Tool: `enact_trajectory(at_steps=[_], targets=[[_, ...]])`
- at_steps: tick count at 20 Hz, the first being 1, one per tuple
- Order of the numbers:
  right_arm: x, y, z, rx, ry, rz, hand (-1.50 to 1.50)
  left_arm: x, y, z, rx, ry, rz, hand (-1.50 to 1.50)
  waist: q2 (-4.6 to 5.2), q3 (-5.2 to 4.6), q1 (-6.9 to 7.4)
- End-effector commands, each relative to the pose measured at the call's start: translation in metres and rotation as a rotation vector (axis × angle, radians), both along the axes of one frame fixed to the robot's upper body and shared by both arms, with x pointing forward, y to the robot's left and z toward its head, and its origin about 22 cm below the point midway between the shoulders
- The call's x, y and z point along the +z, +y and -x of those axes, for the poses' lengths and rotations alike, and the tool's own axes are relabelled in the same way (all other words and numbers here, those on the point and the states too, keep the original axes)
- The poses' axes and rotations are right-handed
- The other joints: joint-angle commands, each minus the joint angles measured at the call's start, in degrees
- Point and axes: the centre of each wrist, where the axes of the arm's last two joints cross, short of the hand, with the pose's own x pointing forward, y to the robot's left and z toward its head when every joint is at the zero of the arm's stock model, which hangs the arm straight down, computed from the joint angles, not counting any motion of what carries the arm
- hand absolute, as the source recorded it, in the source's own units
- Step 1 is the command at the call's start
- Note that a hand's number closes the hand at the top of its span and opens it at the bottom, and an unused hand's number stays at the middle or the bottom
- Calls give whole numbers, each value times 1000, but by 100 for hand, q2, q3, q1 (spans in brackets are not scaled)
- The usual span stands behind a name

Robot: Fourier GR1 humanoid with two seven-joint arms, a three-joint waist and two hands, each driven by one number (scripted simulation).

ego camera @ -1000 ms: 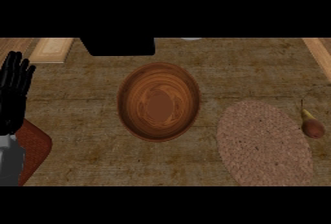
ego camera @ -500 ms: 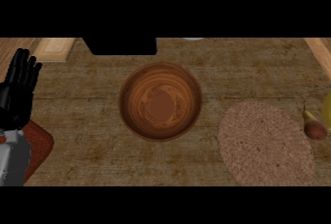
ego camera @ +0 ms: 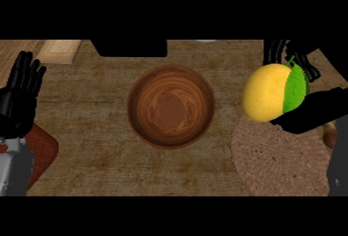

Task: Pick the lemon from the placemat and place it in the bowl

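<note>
Right hand: at right edge, curled round the lemon, held above the placemat's upper edge.
Lemon: yellow, green leaf on its right side.
Placemat: round, woven, lower right.
Bowl: wooden, centre of table, apart from lemon.
Left hand: left edge, fingers straight, resting.

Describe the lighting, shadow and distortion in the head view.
Head view: even, flat light, no glare; the round brown wooden bowl looks stretched taller than wide; the yellow-green lemon looms large close to the camera, the black right hand curled behind it a dark silhouette.
</note>
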Motion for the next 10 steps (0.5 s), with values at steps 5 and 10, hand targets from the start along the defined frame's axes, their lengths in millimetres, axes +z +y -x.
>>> enact_trajectory(at_steps=[5,10], targets=[[-40,81,-16,23,98,26,150,4,7,2,5,0,-11,0,11,7,-17],[-88,89,-48,-11,120,110,150,-4,12,10,7,-28,-8,0,21,8,12]])
